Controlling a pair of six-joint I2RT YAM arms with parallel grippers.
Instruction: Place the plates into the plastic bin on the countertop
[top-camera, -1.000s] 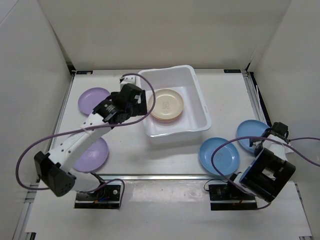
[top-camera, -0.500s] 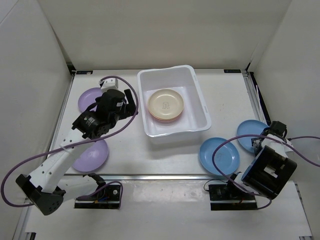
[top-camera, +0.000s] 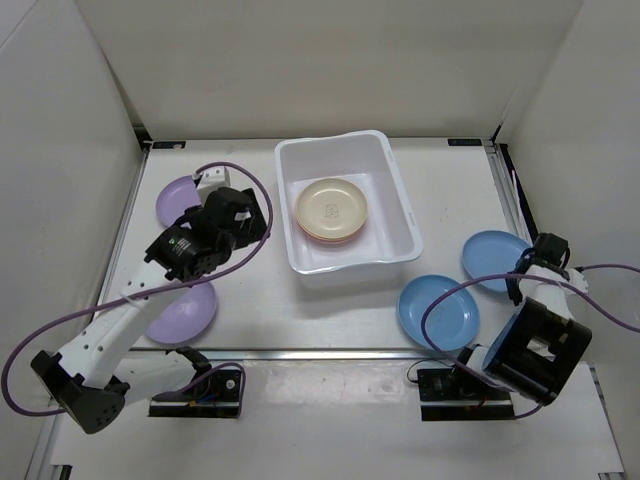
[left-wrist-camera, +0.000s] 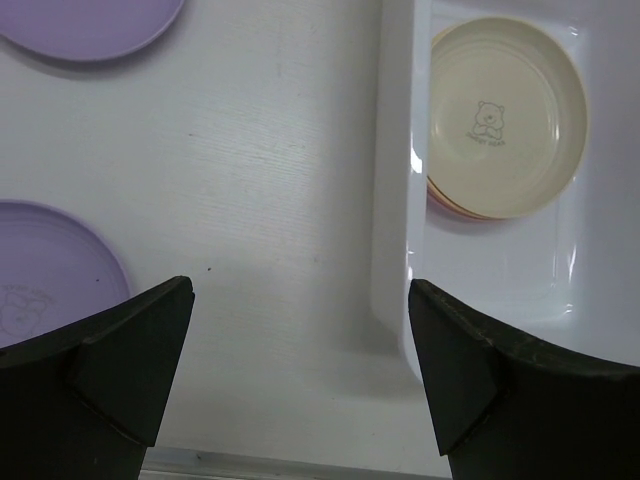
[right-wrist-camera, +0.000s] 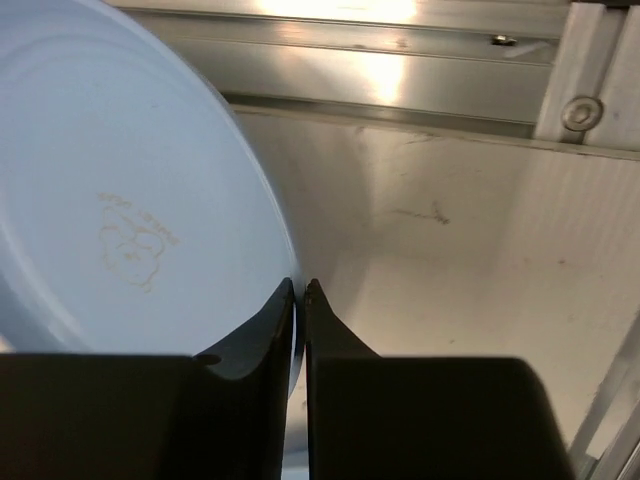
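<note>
the white countertop (top-camera: 450, 190) is lying flat under everything. the plastic bin (top-camera: 398, 205) is sitting on it, toward 12 o'clock in the top view. the left arm (top-camera: 130, 310) is reaching up beside the bin, at the bin's 9 o'clock. a cream plate (top-camera: 332, 207) is lying inside the bin on top of a pink plate (top-camera: 335, 240), whose edge is peeking out at 6 o'clock. a far purple plate (top-camera: 175, 200) is lying at the bin's 9 o'clock and a near purple plate (top-camera: 190, 310) at its 8 o'clock, both partly under the arm. a loose blue plate (top-camera: 438, 310) is lying at the bin's 5 o'clock. the held blue plate (top-camera: 495, 260) is sitting at the bin's 4 o'clock. the right gripper (right-wrist-camera: 298, 290) is pinching this plate's rim, with its fingers nearly together. the left gripper (left-wrist-camera: 300, 290) is hanging over bare countertop beside the bin, fingers spread wide, holding nothing.
</note>
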